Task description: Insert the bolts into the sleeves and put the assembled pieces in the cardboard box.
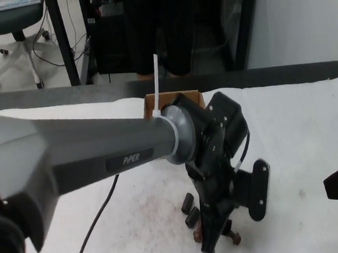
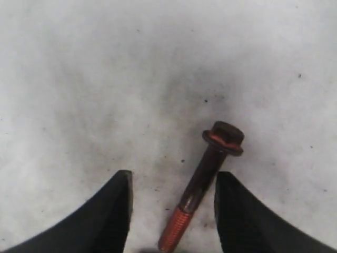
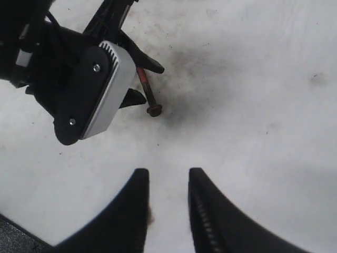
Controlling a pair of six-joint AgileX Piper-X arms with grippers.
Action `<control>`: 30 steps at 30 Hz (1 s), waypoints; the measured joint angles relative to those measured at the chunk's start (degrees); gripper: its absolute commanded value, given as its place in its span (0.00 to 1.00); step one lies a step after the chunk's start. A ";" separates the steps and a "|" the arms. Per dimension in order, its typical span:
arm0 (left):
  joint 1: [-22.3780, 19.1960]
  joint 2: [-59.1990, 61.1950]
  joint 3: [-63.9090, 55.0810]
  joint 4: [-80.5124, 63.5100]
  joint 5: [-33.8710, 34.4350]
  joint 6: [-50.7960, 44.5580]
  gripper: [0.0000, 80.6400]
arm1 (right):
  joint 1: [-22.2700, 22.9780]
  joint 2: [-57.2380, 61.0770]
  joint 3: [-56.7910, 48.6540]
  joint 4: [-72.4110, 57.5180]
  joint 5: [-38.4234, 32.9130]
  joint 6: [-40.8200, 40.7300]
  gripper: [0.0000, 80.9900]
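**A:** How does the left arm sit?

**B:** The left arm (image 1: pixel 100 150) comes in from the near left and stretches out over the middle of the bench. Its wrist bends steeply downward, so the tool points at the white cloth (image 1: pixel 299 127) from close above.

**A:** Is the left gripper clamped on anything?

**B:** No. The left gripper (image 2: pixel 174 178) is spread wide, its two black fingers (image 2: pixel 118 211) standing either side of the bolt (image 2: pixel 208 171) without pinching it. The bolt lies flat on the cloth, at a slant between them. Its flanged hex head is out beyond the fingertips and its threaded, reddish end is back toward the wrist. The shank runs just beside one finger; I cannot tell whether they touch.

**A:** And the sleeves?

**B:** Two short black sleeves (image 1: pixel 189 203) lie on the cloth just beside that gripper, on its left in the high view, close to each other.

**A:** The cardboard box?

**B:** The cardboard box (image 1: pixel 149 107) sits at the far side of the cloth, partly behind the arm's wrist. Its inside is hidden.

**A:** What about the other side?

**B:** The right gripper (image 3: pixel 168 174) hangs over bare cloth, well to the right of the bolt. Its fingers are parted by a modest gap and hold nothing. Its camera looks across at the left wrist and the bolt beneath it.
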 measured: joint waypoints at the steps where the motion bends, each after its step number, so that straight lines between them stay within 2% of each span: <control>1: 0.00 0.27 0.00 0.72 0.00 -0.06 0.52 | 0.00 0.00 0.00 0.00 0.00 0.00 0.31; 7: 0.00 0.39 0.00 2.16 1.23 -0.03 0.50 | 0.00 0.00 0.00 0.00 0.00 0.00 0.31; 13: -0.13 0.39 0.00 2.88 5.24 -0.17 0.50 | 0.00 0.00 0.10 0.00 0.00 0.00 0.31; 24: -0.80 0.88 0.00 3.06 5.99 -0.30 0.49 | 0.00 0.00 0.10 0.00 0.00 0.00 0.31; 30: -0.67 1.00 -0.19 3.37 3.00 -0.03 0.36 | 0.00 0.00 0.10 0.25 0.00 -0.92 0.31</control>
